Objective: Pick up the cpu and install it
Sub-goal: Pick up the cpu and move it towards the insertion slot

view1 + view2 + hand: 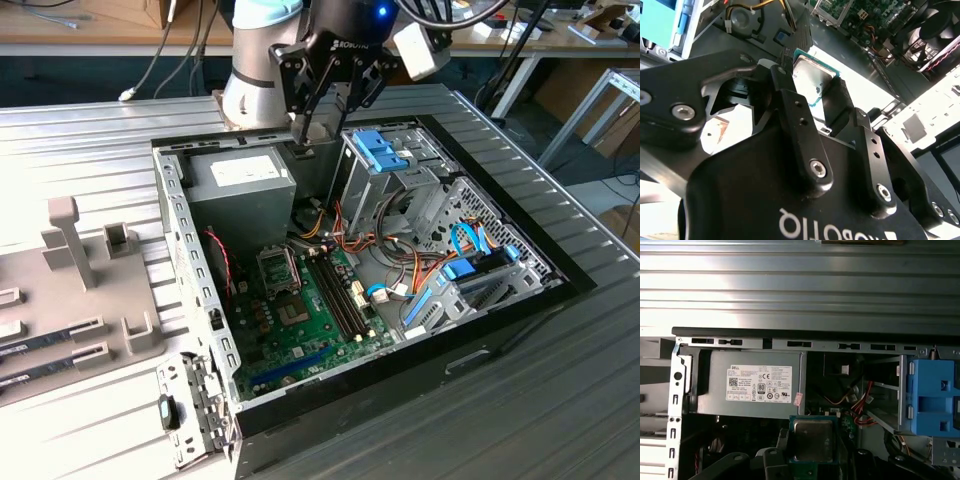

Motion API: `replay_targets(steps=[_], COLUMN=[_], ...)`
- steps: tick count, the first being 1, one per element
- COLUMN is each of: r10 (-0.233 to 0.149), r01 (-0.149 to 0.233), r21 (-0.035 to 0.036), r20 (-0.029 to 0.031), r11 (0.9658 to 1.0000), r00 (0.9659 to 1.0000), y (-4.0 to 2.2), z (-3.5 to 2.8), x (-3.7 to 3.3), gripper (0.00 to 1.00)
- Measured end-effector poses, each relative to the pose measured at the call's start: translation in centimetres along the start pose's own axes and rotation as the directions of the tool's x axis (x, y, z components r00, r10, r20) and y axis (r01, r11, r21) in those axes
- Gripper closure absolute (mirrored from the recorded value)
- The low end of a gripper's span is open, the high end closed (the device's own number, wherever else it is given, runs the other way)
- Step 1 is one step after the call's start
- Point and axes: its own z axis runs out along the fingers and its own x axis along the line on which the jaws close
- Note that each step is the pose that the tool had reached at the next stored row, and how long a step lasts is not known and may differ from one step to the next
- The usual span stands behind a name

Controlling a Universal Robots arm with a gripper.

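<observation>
silver cpu (812, 440) in tool (815, 75), both wrist views; apparently over case (180, 230).

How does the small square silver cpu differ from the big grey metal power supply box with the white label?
The small, silver-topped, green-rimmed cpu is far smaller than the grey metal power supply box. The cpu is a thin flat square; the power supply box is a deep block. The cpu is gripped by the black end effector; the power supply box sits inside the open computer case. Both have grey metal surfaces.
</observation>
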Motion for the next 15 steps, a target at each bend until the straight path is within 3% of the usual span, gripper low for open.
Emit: replay_targets(steps=[15], r10=[0.000], r01=[0.000], r21=[0.0000], r20=[0.0000], r11=[1.0000], r00=[1.0000], y=[-0.05], z=[0.05], x=[-1.36], gripper=[0.53])
